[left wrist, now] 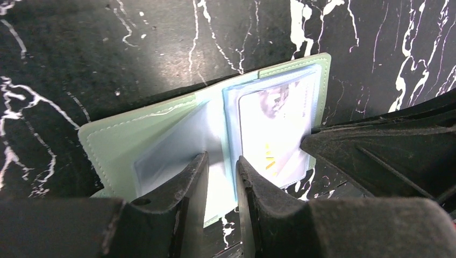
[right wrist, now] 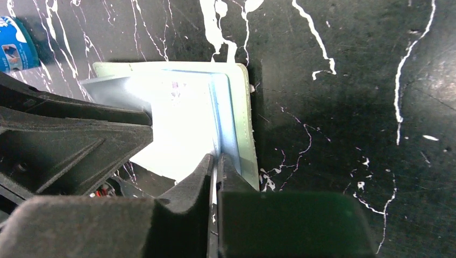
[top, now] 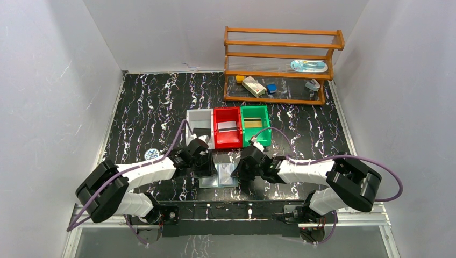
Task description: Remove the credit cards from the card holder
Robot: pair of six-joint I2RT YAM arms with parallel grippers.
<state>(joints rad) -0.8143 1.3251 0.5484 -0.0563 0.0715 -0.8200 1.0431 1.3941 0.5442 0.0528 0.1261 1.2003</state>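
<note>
The card holder (top: 220, 180) lies open on the black marbled table between my two grippers, its pale green cover (left wrist: 123, 140) and clear bluish pockets facing up. A pale printed credit card (left wrist: 269, 129) sits in the right-hand pocket. My left gripper (left wrist: 222, 161) rests over the holder's middle fold, its jaws a narrow gap apart with nothing clamped between them. My right gripper (right wrist: 216, 159) is shut on a thin pale edge at the right side of that right pocket (right wrist: 183, 123), which looks like the card's edge. Its black finger (left wrist: 376, 156) touches the pocket's right side.
Behind the holder stand a white bin (top: 200, 124), a red bin (top: 227, 141) holding a silver-grey card and a green bin (top: 255, 141) holding a gold card. A round blue-and-white tin (top: 152, 154) lies to the left. A wooden rack (top: 279, 64) with small items stands at the back right.
</note>
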